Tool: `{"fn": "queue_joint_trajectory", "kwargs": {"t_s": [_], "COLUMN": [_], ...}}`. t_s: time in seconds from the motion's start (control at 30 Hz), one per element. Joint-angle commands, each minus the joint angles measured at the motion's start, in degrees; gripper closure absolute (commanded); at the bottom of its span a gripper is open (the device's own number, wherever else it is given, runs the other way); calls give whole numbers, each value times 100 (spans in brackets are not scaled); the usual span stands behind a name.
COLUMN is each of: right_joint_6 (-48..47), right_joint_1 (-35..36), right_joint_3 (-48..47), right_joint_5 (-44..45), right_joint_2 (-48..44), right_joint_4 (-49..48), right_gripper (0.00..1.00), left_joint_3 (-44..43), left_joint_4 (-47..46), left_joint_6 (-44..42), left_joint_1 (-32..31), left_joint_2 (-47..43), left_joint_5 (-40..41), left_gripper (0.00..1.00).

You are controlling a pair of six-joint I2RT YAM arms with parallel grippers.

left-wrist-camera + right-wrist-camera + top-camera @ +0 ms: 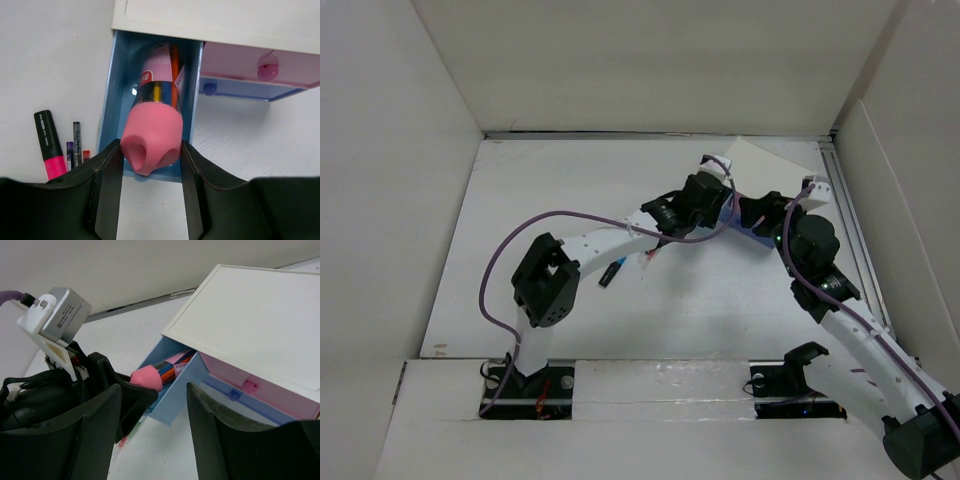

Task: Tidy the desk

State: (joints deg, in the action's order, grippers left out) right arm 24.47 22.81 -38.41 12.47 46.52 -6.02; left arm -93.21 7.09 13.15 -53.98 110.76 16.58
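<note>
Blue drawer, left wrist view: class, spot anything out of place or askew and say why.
The pencil tube lies in the open blue drawer with its pink cap poking over the front edge, so the drawer probably cannot shut. A highlighter and pens lie loose on the desk beside it.

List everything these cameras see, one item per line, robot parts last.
desk: one, white, under everything.
drawer box: one, white, far right part of the desk.
tall drawer: one, blue, pulled open, beside the pink drawer.
pink drawer: one, pink with a pink knob, under the box's top.
low drawer: one, blue, below the pink drawer.
pencil tube: one, clear with a pink cap, lying in the tall drawer, cap sticking out.
highlighters: two, one black and pink, on the desk beside the tall drawer, one black and blue, farther left on the desk.
thin pens: about three, dark, purple, red, next to the pink highlighter.
left tool: one, black, closed on the tube's cap.
right tool: one, black, open, empty, by the box.
</note>
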Motion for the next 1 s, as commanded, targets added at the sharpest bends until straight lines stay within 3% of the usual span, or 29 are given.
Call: {"fn": "queue_joint_trajectory", "kwargs": {"t_s": [0.0, 0.07, 0.1, 0.13, 0.17, 0.2, 0.3, 0.4, 0.47, 0.57, 0.6, 0.63, 0.7, 0.73, 0.77, 0.97], "right_joint_6": [58, 58, 67, 67, 58, 58, 58, 41, 40, 58, 49, 41, 23, 23, 5, 23], "right_joint_1": [-40, -40, -40, -40, -40, -40, -40, -40, -40, -40, -40, -40, -40, -40, -40, -40], "right_joint_3": [44, 44, 53, 53, 53, 53, 45, 53, 62, 97, 115, 167, 176, 176, 133, -17], "right_joint_5": [-87, -78, -69, -69, -61, -69, -69, -8, 19, 19, 19, 10, -42, -78, -121, -262], "right_joint_2": [-38, -55, -64, -64, -64, -56, -38, -56, -82, -160, -196, -214, -196, -161, -39, 243], "right_joint_4": [-277, -277, -277, -277, -285, -277, -277, -277, -268, -294, -303, -373, -417, -426, -426, -294], "right_gripper": [40, 40, 40, 40, 40, 40, 40, 40, 40, 45, 48, 65, 85, 97, 100, 100], "left_joint_3": [-425, -522, -723, -725, -760, -751, -278, 92, 590, 1590, 1804, 2015, 2543, 2701, 2972, 3660], "left_joint_4": [-59, -77, 80, 82, 125, 126, -260, -594, -1179, -2242, -2439, -2589, -2843, -2906, -2959, -3196], "left_joint_6": [12, -23, -5, -5, -5, 4, 4, -14, -31, 73, 135, 214, 460, 513, 557, 1023], "left_joint_1": [10, 10, 10, 10, 10, 10, 10, 10, 10, 10, 10, 10, 10, 10, 10, 10], "left_joint_2": [59, 138, 252, 253, 262, 236, -97, -528, -1019, -1828, -1995, -2293, -2523, -2637, -2665, -2367], "left_joint_5": [21, 30, 99, 100, 117, 152, 188, 258, 363, 434, 504, 548, 636, 610, 566, 171], "left_gripper": [85, 85, 70, 70, 62, 43, 16, 15, 20, 44, 69, 82, 100, 100, 100, 100]}}
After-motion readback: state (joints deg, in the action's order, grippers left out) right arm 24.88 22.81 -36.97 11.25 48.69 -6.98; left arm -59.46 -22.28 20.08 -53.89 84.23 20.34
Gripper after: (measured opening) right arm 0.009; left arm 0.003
